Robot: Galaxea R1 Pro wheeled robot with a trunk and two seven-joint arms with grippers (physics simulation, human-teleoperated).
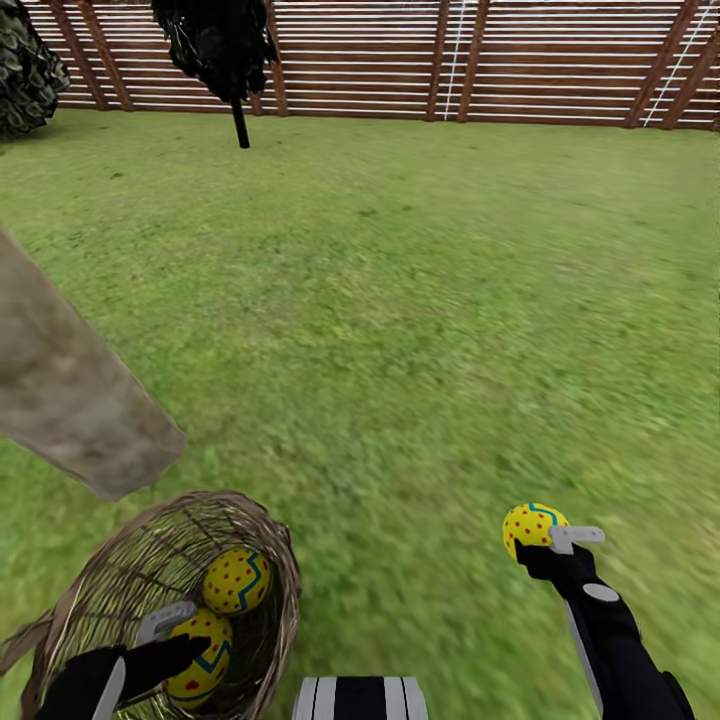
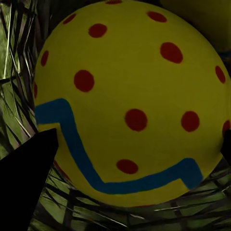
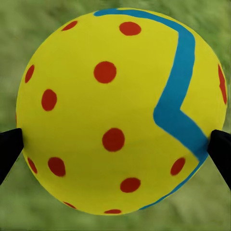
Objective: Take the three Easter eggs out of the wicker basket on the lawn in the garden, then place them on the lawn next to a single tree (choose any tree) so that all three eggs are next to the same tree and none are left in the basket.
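Observation:
The wicker basket (image 1: pixel 70 610) stands on the lawn (image 1: pixel 420 300) at my near left, with two Easter eggs in it. My left gripper (image 1: pixel 185 642) reaches into it and is shut on the lower egg (image 1: pixel 203 662); in the left wrist view its fingers (image 2: pixel 29 178) press both sides of that egg (image 2: pixel 130 96). The second egg (image 1: pixel 237 580) lies just beyond it. At my near right, my right gripper (image 1: pixel 545 540) is shut on the third egg (image 1: pixel 530 525) and holds it above the grass, with the fingertips (image 3: pixel 9 147) clamping the egg (image 3: pixel 115 110). The tree's grey-tan trunk (image 1: pixel 70 400) rises right behind the basket.
A narrow black-leaved tree (image 1: pixel 225 45) and a round dark bush (image 1: pixel 25 65) stand at the far left, in front of the brown slat fence (image 1: pixel 450 60). Open grass stretches ahead and to the right. My own base (image 1: pixel 360 698) shows at the bottom edge.

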